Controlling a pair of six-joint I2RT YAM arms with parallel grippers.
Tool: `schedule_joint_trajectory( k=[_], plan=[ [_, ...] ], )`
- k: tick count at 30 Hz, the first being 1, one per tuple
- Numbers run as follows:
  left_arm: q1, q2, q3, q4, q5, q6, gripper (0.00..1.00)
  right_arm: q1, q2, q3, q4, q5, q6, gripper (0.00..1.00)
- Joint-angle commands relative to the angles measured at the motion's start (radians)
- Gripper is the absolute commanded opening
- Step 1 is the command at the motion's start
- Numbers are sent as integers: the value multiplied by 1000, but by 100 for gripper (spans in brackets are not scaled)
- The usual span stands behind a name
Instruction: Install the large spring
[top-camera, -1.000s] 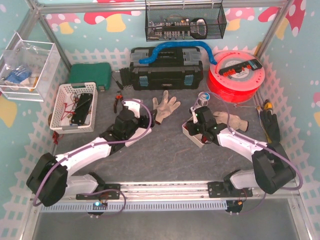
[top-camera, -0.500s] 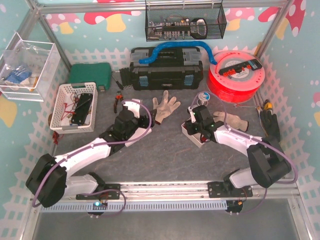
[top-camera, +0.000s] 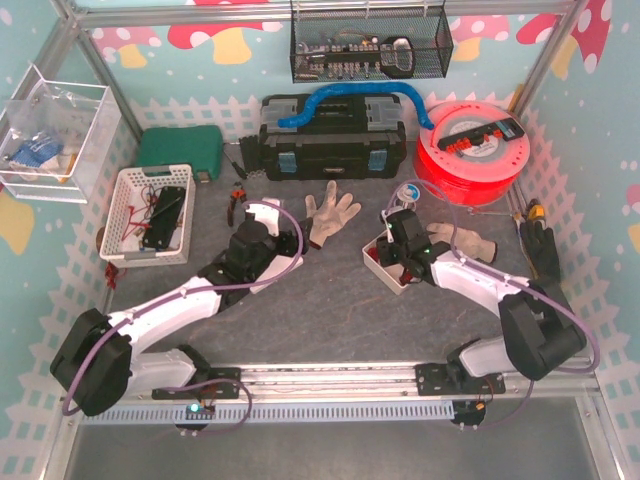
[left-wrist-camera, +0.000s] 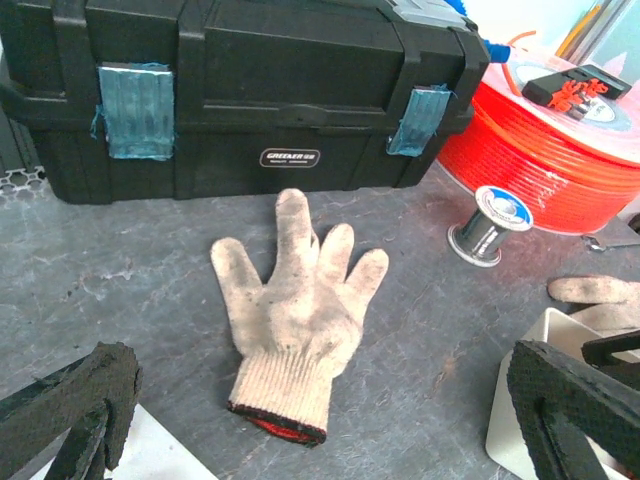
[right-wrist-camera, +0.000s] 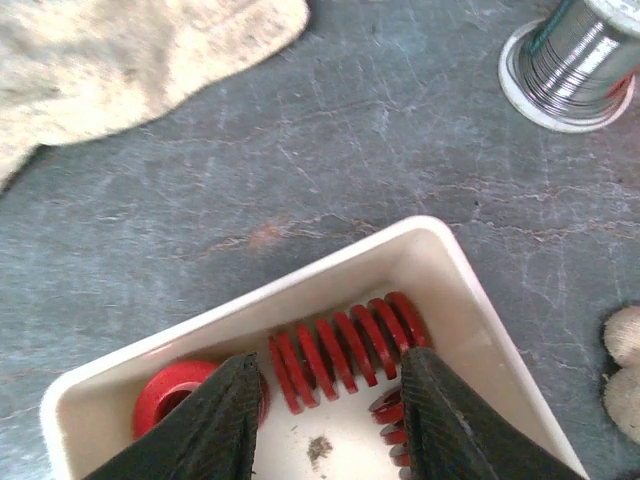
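Hand on right arm (right-wrist-camera: 335, 420) part open, fingers (right-wrist-camera: 215, 420) either side of large spring (right-wrist-camera: 340, 345). Spring lies flat in white tray (right-wrist-camera: 440, 250) on tabletop (right-wrist-camera: 300, 150). Left hand (left-wrist-camera: 325, 430) wide, empty, glove (left-wrist-camera: 300, 310) just ahead.

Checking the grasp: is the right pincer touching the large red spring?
Cannot tell. Right wrist view: right pincer straddles the large red spring; no plain contact or gap.
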Motion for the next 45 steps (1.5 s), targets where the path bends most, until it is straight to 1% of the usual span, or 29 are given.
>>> schedule_joint_trajectory(
  k=[1, 4, 10, 16, 19, 22, 24, 28, 35, 39, 42, 45],
  plan=[
    [-8, -5, -4, 6, -19, 20, 99, -4, -65, -37, 45, -89, 2, 43],
    [-11, -1, -2, 4, -25, 22, 99, -2, -64, -39, 61, -140, 3, 43],
    [-11, -4, -2, 4, -28, 25, 99, -2, -7, -26, 76, -208, 1, 44],
    [-13, -5, -2, 1, -36, 25, 99, -4, 66, 7, -1, -159, 4, 48],
    [-13, -4, -1, 0, -36, 25, 99, -4, 103, 19, -17, -160, 4, 51],
    [-15, -7, -1, 0, -36, 23, 99, -5, 153, 42, -37, -135, 7, 50],
    [-15, -8, -2, 0, -38, 23, 99, -4, 174, 55, -55, -102, 18, 47],
    [-17, -13, -4, -1, -40, 23, 99, -4, 135, 59, -71, -60, 33, 42],
    [-22, -13, -2, -1, -37, 22, 99, -4, 18, 42, -46, -116, 52, 40],
    [-21, -9, -2, -2, -37, 22, 99, -5, -7, 26, -9, -183, 59, 40],
    [-22, -6, -1, -1, -39, 22, 99, -3, -10, 27, 5, -195, 60, 40],
    [-22, -10, -1, -4, -41, 24, 99, -4, 3, 29, 4, -194, 35, 44]
  ],
)
